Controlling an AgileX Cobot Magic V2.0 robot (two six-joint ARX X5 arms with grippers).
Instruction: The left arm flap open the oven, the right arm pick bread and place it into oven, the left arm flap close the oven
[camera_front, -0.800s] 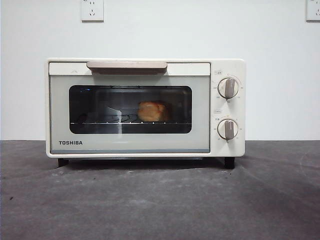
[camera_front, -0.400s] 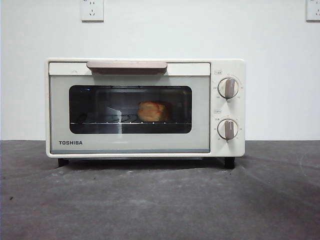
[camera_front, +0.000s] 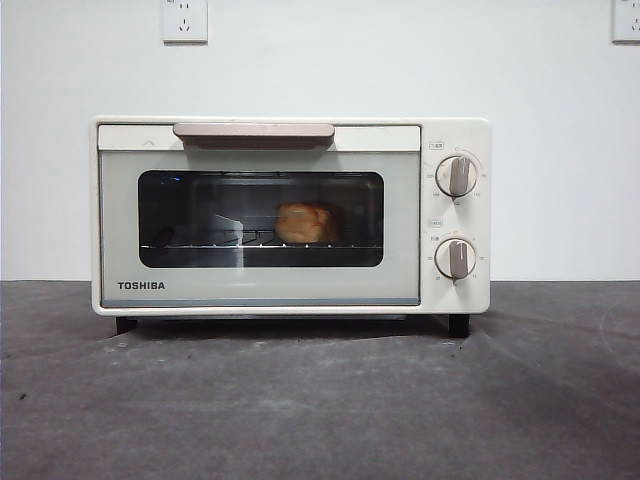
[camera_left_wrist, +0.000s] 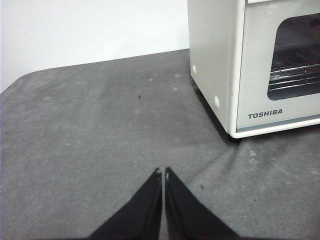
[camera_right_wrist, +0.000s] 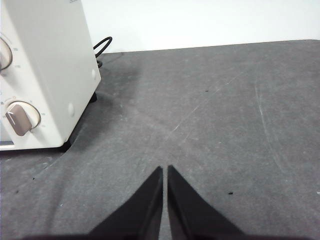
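Resting on the wire rack behind the dark glass, the bread (camera_front: 305, 223) already sits inside the oven (camera_front: 290, 215), a little toward the knob side of the window, and the door stands flat against the body with its bar handle (camera_front: 254, 131) along the top edge. Judged from that, all three steps look done, and no further move seems called for. The left gripper (camera_left_wrist: 163, 172) hangs low over the dark mat (camera_left_wrist: 100, 125), out in front of the oven's logo corner and off to its outer side, well apart from the door; from this hand the oven lies ahead and across, toward the other arm. Its two jaws are pressed together with only a hairline slit between the tips, gripping nothing and touching nothing. The right gripper (camera_right_wrist: 165, 169) mirrors it off the knob end, the lower knob (camera_right_wrist: 20, 117) lying ahead and inward of it, its jaws likewise drawn together and empty. Neither hand shows in the front view, and the left looks nearer the door than the other.
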